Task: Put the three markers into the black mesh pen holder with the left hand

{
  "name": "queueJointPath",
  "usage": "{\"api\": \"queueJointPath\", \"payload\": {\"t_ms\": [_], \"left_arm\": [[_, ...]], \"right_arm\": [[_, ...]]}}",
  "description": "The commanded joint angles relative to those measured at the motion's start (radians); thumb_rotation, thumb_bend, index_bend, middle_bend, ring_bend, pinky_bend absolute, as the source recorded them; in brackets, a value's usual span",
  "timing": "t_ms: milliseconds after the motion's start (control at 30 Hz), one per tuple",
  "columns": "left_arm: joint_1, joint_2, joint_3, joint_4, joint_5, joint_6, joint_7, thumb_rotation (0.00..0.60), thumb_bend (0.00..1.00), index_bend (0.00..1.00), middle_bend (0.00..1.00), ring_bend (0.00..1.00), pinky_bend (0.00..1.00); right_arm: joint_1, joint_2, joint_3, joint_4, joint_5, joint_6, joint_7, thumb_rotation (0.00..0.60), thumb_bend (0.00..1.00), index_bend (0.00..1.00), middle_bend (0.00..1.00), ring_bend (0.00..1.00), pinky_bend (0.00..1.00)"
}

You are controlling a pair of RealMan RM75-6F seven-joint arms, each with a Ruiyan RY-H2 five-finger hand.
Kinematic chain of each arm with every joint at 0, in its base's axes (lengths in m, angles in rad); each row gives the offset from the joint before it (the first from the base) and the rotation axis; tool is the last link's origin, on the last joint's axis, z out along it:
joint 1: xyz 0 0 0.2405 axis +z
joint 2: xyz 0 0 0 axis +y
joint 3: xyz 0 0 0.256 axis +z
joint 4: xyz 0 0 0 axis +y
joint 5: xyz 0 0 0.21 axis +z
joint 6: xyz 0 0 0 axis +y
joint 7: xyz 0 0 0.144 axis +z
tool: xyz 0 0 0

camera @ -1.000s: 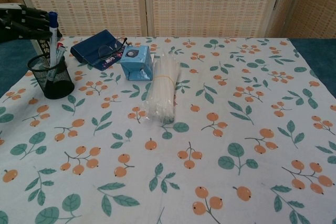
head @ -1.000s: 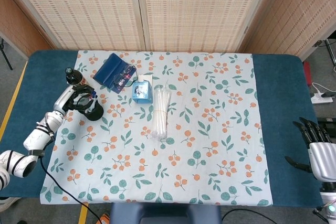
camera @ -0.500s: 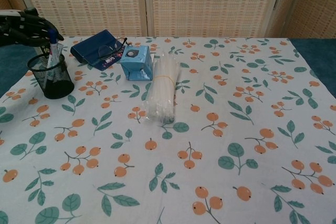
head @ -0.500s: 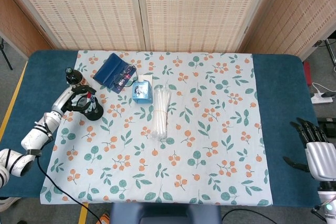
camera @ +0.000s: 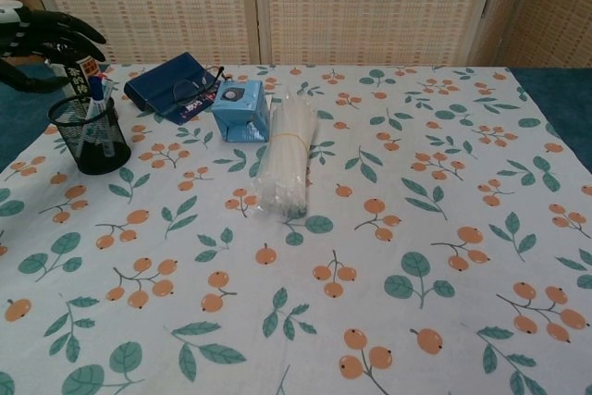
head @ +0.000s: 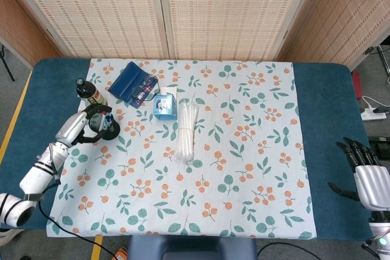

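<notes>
The black mesh pen holder stands near the left edge of the patterned cloth, with markers standing upright inside it, blue caps up. My left hand hovers above and to the left of the holder, fingers spread and holding nothing. From the head view the left hand sits just left of the holder. My right hand hovers far off at the table's right front edge, fingers apart and empty.
A dark bottle stands just behind the holder. A blue glasses case with glasses, a small blue box and a clear wrapped bundle lie to the holder's right on the floral cloth.
The blue-capped marker held above the holder has dropped into it. My left hand let go, opened and drew back to the left, away from the holder. The right hand stayed put.
</notes>
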Motion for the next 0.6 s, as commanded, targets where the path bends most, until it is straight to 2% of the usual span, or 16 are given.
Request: {"api": "queueJointPath", "payload": {"t_ms": [33,167,233,433,600], "left_arm": [[0.264,0.023,0.084,-0.316,-0.013,0.435,0.778,0.6,0.4,0.13,0.12,0.05,0.18],[0.358,0.01,0.161,-0.261,0.036,0.529,0.943,0.6,0.4,0.14,0.11,0.03,0.15],[0.395,0.006,0.182,-0.225,0.028,0.544,0.982,0.6,0.4,0.15,0.1,0.02,0.13],[0.45,0.014,0.186,-0.166,-0.046,0.516,0.956,0.6,0.41,0.15,0.07,0.0,0.11],[0.471,0.011,0.166,-0.125,-0.079,0.502,0.917,0.6,0.42,0.15,0.07,0.0,0.11]], "right_arm": [[0.002,0.005,-0.005,-0.011,-0.014,0.001,-0.001,0.6,0.0,0.15,0.06,0.09,0.14],[-0.004,0.007,-0.008,-0.023,-0.037,0.026,-0.011,0.6,0.0,0.15,0.06,0.09,0.14],[-0.006,0.008,-0.01,-0.029,-0.045,0.031,-0.014,0.6,0.0,0.15,0.06,0.09,0.14],[-0.005,0.01,-0.017,-0.04,-0.058,0.031,-0.026,0.6,0.0,0.15,0.06,0.09,0.14],[-0.007,0.01,-0.018,-0.044,-0.064,0.039,-0.037,0.6,0.0,0.15,0.06,0.09,0.14]]}}
